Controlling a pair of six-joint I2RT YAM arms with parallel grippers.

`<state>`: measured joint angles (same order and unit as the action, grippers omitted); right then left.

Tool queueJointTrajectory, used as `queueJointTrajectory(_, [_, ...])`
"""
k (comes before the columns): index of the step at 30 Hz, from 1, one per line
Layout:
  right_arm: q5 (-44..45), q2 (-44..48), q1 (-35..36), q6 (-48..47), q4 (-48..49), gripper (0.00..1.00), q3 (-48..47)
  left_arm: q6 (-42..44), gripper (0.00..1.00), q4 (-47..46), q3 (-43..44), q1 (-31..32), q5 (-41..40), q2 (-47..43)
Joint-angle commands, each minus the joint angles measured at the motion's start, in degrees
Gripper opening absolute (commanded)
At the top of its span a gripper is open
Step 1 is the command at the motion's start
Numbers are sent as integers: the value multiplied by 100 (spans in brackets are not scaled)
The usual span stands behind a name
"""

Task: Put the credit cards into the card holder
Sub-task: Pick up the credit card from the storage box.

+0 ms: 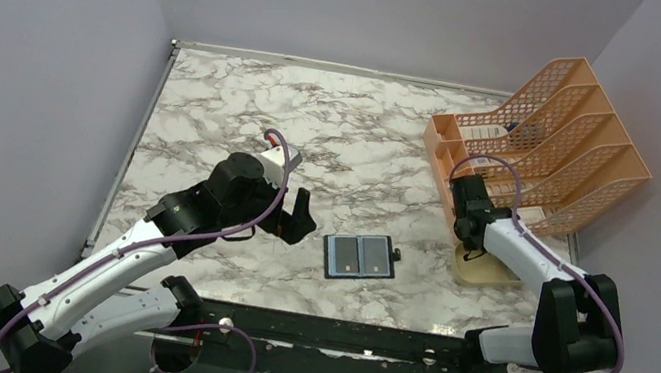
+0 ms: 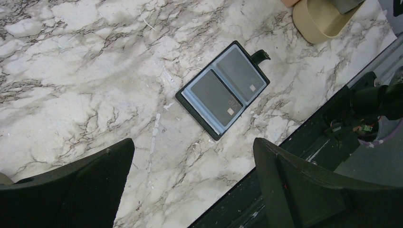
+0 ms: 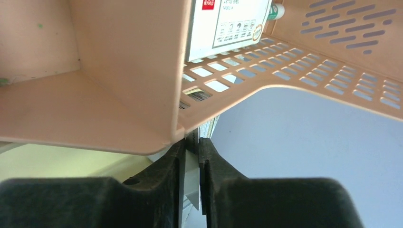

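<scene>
The black card holder [image 1: 326,255] lies open and flat on the marble table, its snap tab pointing right. Two grey-faced credit cards [image 1: 348,255] [image 1: 378,254] lie in its two halves. They also show in the left wrist view [image 2: 216,97] [image 2: 241,73] inside the holder [image 2: 260,56]. My left gripper [image 1: 301,217] is open and empty, hovering just left of the holder [image 2: 192,147]. My right gripper [image 1: 462,180] is raised by the orange rack's front. Its jaws [image 3: 191,140] are nearly shut and still closing.
An orange mesh file rack [image 1: 557,143] stands at the back right, close over the right gripper [image 3: 119,71], with a white label-printed box [image 3: 228,23] inside. A tan oval dish [image 1: 485,270] sits below the right wrist [image 2: 318,23]. The black table rail [image 1: 332,334] runs along the near edge.
</scene>
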<state>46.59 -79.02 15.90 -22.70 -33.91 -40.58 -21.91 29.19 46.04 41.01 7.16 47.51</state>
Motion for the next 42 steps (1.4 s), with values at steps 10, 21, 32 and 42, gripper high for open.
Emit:
queueJointTrajectory(10, [-2435,454,-35,877,-1618,1,-1557,37,99,26,-107,29,-9,-32])
queueJointTrajectory(21, [-4571,1016,-35,1680,-1461,1,-2471,-6,95,35,-84,29,-303,-196])
queueJointTrajectory(32, [-5420,1774,-34,1844,-243,1,-1715,-725,85,-129,-195,30,-401,-402])
queueJointTrajectory(42, [-8449,2627,-35,4497,2432,1,-185,-2688,72,-2050,-702,29,1163,-257])
